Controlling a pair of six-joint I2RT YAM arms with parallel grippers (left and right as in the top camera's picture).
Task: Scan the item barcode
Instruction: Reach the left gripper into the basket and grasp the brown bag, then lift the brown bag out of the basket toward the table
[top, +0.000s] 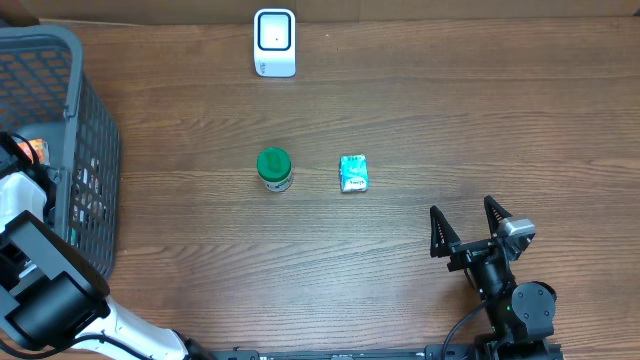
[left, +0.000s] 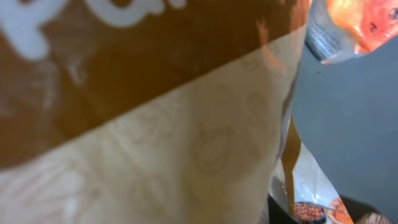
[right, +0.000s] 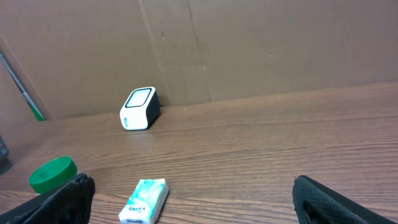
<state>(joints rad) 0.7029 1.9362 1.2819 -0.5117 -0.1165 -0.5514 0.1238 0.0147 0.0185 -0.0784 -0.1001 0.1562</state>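
Observation:
My left arm reaches down into the grey mesh basket at the table's left edge, and its fingers are mostly hidden among the contents. A brown and tan packet fills the left wrist view, pressed close to the camera, so only a bit of one finger shows there. The white barcode scanner stands at the back of the table. My right gripper rests open near the front right, holding nothing, with its black fingers at the sides of its view.
A green-lidded jar and a teal tissue pack lie mid-table. Other packets, one orange, lie in the basket. A cardboard wall backs the table.

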